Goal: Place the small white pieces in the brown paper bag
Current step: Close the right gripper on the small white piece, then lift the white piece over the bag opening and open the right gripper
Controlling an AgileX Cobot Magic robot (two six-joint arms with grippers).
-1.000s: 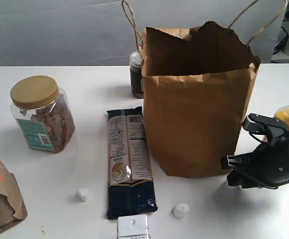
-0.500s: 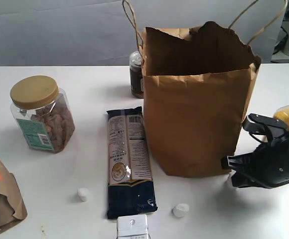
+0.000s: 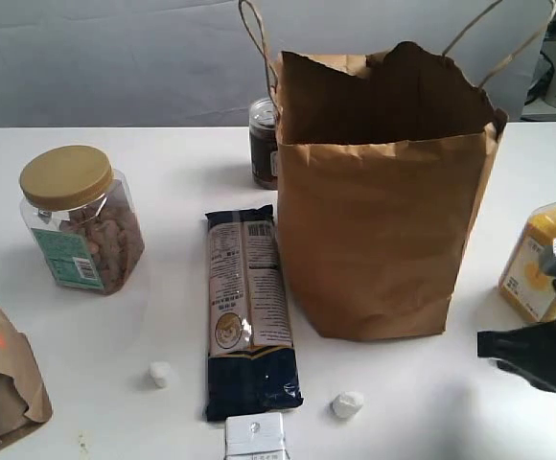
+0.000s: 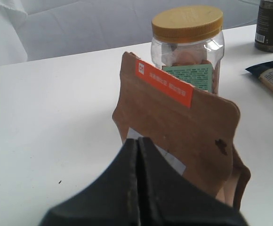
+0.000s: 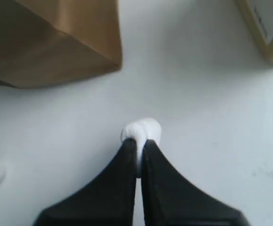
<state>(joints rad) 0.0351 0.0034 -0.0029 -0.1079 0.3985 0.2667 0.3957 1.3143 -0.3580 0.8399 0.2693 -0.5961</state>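
R gripper [image 5: 139,142] had its jaws pinched tight on one held white piece [image 5: 141,130], the lump bulging out past the black tips. Couldn't tell whether it touched the table [image 5: 207,117] or hung just above it. In the ext. view that gripper sat low at front right, near the brown paper bag [image 3: 374,240] but outside it, just beside an orange juice bottle [image 3: 537,254]. The held piece was hidden from that side.

Bag stood upright mid-table, mouth open, twine handles up.

Two more lumps lay on the table, both apart from the bag. The left white piece [image 3: 159,374] was just left of a dark blue food packet [image 3: 249,307]. The front white piece [image 3: 347,404] was right of the packet's near end, in front of the bag. A white box [image 3: 256,439] sat at the packet's near end.

L gripper [image 4: 137,142] had its jaws closed flat together w/ nothing btwn them. It was close in front of a brown pouch w/ orange label [image 4: 183,127], and a nut jar w/ yellow lid [image 4: 188,52] stood beyond the pouch. A dark jar [image 3: 263,144] stood behind the bag's left corner.
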